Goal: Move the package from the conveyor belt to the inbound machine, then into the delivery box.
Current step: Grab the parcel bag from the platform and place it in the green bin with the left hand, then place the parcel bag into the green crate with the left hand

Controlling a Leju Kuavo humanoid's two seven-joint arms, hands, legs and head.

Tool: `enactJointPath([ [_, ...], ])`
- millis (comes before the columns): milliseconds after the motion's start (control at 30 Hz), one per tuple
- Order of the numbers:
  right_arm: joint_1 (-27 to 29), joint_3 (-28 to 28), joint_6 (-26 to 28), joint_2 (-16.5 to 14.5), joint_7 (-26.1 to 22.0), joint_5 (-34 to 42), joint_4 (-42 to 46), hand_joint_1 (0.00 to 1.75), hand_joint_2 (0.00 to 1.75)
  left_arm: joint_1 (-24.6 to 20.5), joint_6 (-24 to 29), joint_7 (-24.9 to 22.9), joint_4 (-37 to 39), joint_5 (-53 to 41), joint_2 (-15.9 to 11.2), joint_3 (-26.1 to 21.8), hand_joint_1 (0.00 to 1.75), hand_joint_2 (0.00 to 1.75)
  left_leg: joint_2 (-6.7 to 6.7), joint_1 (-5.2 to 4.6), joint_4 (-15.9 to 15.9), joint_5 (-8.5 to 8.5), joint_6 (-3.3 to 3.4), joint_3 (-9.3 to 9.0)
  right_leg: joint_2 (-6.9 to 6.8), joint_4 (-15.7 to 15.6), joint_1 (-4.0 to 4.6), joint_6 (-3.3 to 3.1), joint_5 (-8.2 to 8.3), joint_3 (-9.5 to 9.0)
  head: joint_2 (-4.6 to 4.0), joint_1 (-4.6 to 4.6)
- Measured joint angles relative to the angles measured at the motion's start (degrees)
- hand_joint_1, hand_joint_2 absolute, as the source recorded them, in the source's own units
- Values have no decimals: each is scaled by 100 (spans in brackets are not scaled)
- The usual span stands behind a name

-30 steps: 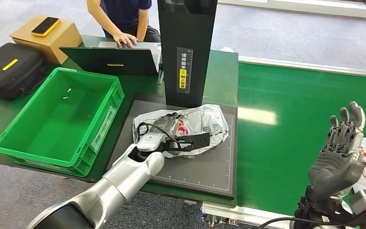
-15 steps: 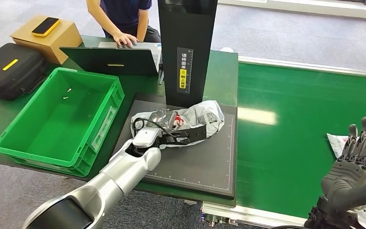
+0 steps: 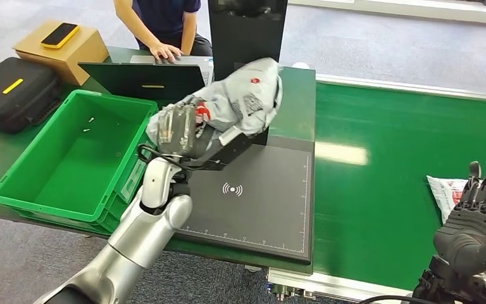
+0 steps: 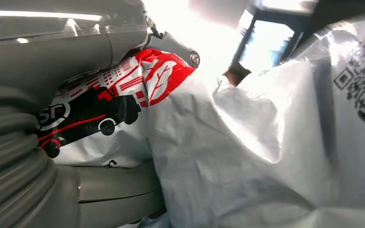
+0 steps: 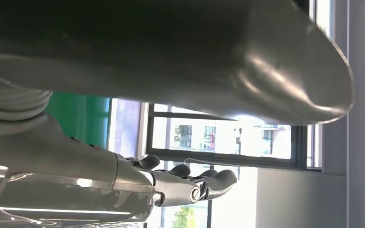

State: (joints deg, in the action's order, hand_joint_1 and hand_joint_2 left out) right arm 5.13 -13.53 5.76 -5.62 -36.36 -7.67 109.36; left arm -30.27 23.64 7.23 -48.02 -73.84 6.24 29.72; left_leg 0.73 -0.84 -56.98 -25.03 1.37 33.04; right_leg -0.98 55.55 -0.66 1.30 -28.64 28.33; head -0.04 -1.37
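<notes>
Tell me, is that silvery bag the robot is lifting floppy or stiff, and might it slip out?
Probably floppy: the package is creased and sags around the left hand holding it above the black scanner pad. It looks light for its size, since one hand carries it. Its shiny plastic skin could be slippery, so it might slide.

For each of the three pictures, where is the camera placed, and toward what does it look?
Head view: high on the body, looking down at the scanner pad; both arms show.
Left wrist view: behind the left hand, close on the package it holds.
Right wrist view: behind the right hand, facing a window.
Head and left wrist views share the package.
</notes>
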Motion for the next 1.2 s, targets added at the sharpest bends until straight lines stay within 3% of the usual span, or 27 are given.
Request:
enactJointPath([
  [167, 37, -163, -93, 0, -41, 8, -12, 0, 0, 421, -81, -777, -1021, -553, -422, -825, 175, 175, 7, 2, 2, -1, -6, -3, 5, 6, 3, -7, -4, 1, 0, 0],
  [300, 67, -253, -147, 0, -74, 1, -36, 0, 0, 649, -400, -1227, -1391, -788, -818, -1671, 175, 175, 6, 6, 2, 0, -10, -5, 3, 10, 5, -14, -9, 2, 0, 1],
  [400, 92, -281, -137, 0, -75, -3, -41, 0, 0, 713, -567, -1291, -1400, -884, -1051, -2178, 175, 175, 4, 7, 2, 1, -12, -4, 2, 12, 5, -19, -12, 2, -1, 0],
  [467, 117, -287, -95, 0, -75, -6, -44, 0, 0, 689, -1037, -1568, -1266, -1077, -1202, -2478, 175, 175, 4, 7, 2, 1, -13, -4, 2, 13, 5, -20, -13, 1, -1, -1],
  [533, 142, -285, -49, 0, -78, -14, -58, 0, 0, 612, -1543, -1842, -890, -1235, -1369, -2752, 175, 175, 8, 7, 2, 1, -14, -5, 5, 13, 4, -22, -13, 4, -1, 1],
  [600, 162, -280, -27, 0, -83, -23, -81, 0, 0, 535, -1700, -1920, -442, -1290, -1521, -2972, 175, 175, 12, 7, 2, 2, -16, -4, 8, 13, 5, -23, -12, 10, -1, 2],
  [833, 174, -252, 26, 0, -84, -44, -150, 0, 0, 362, -1670, -1925, 373, -1336, -1718, -3231, 175, 175, 7, 7, 2, 3, -16, 2, 5, 13, 3, -23, -12, 8, 0, 0],
  [1100, 174, -233, 22, 0, -84, -45, -171, 0, 0, 286, -1666, -1927, 658, -1345, -1765, -3292, 175, 175, 6, 6, 2, 2, -17, 3, 4, 13, 3, -23, -12, 11, 1, 1],
  [1200, 175, -224, 38, -1, -84, -50, -176, 0, 0, 250, -1904, -1951, 765, -1386, -1775, -3306, 175, 175, 6, 6, 2, 2, -17, 3, 3, 13, 3, -23, -12, 10, 1, 1],
])
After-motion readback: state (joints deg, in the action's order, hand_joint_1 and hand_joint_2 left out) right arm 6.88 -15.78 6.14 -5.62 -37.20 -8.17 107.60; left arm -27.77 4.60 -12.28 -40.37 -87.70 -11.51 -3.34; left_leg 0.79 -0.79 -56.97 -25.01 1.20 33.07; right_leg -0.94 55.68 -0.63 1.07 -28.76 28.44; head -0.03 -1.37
